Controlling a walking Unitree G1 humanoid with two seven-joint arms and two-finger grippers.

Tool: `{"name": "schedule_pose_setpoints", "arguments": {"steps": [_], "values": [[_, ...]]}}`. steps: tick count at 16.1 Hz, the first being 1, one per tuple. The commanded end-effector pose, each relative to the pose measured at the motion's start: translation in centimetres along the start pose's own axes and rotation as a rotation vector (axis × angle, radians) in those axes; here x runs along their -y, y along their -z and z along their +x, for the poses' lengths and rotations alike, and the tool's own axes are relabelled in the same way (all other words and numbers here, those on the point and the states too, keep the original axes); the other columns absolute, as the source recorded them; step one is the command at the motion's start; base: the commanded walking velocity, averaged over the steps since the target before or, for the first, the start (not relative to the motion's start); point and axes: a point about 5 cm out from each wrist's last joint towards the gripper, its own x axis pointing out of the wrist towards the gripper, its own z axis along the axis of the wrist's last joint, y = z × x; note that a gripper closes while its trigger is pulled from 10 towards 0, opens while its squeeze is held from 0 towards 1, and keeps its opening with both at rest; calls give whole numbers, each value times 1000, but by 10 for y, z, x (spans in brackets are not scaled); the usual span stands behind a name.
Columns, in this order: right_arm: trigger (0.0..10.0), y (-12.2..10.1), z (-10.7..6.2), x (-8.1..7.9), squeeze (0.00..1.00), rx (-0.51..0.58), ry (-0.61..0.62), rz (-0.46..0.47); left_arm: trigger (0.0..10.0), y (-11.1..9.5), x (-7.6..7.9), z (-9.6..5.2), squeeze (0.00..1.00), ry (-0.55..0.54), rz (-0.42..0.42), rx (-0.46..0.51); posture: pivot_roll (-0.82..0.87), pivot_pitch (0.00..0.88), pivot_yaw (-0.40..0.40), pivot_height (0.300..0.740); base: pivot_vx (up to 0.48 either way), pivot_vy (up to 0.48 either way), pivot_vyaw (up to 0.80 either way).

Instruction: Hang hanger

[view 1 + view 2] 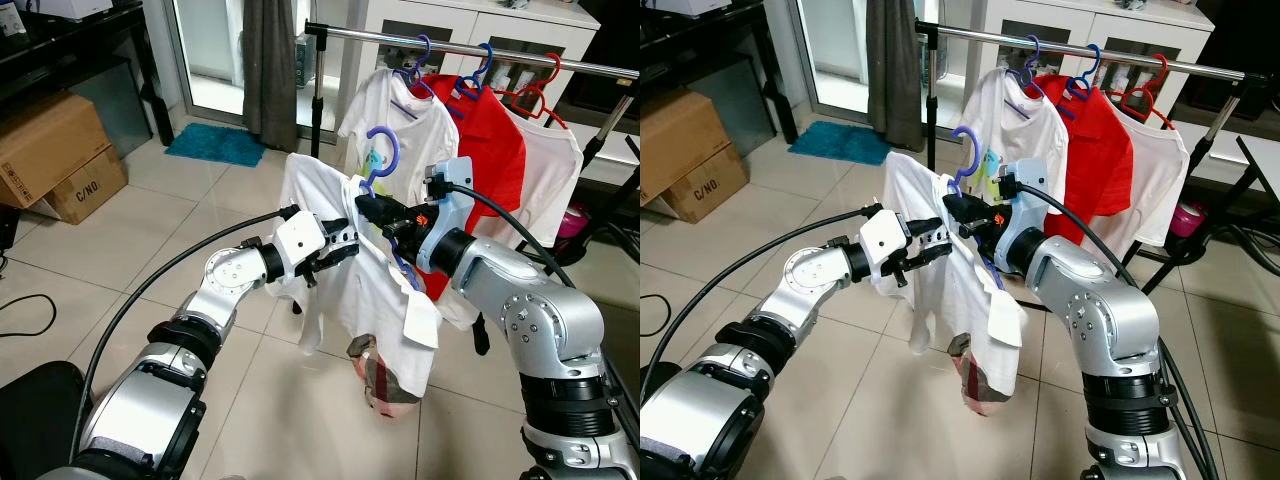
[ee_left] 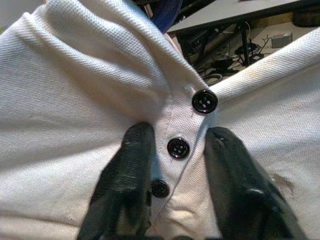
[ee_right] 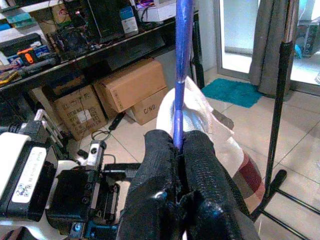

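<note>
One hanger shoulder under white shirt [image 1: 330, 290]

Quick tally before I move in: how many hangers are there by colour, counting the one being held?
Blue or purple hangers: 3, namely the one in the right gripper carrying the white polo shirt, held hook, plus two on the rail
Red hangers: 1, on the rail
Total: 4
</note>
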Motion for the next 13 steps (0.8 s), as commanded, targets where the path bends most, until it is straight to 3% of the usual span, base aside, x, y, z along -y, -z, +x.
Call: {"name": "schedule_pose_setpoints", "arguments": {"steps": [1, 9, 10, 13], "values": [[10000, -11, -1, 1, 0, 37, 1, -14, 0, -7, -5, 3, 0, 3, 21, 21, -177, 0, -33, 740, 0, 0, 0], [10000, -10, -3, 4, 0, 28, 14, -9, 0, -2, -6, -1, 0, -49, 11, 14, -183, 0, -48, 740, 0, 0, 0], [10000, -5, -2, 9, 0, -5, 52, 1, 0, -1, -6, -2, 0, -65, 9, 14, -184, 0, -56, 740, 0, 0, 0], [10000, 36, -15, 54, 0, -202, 385, 61, 0, 6, -2, -6, 0, -141, -27, 14, -186, 0, -93, 740, 0, 0, 0]]}}
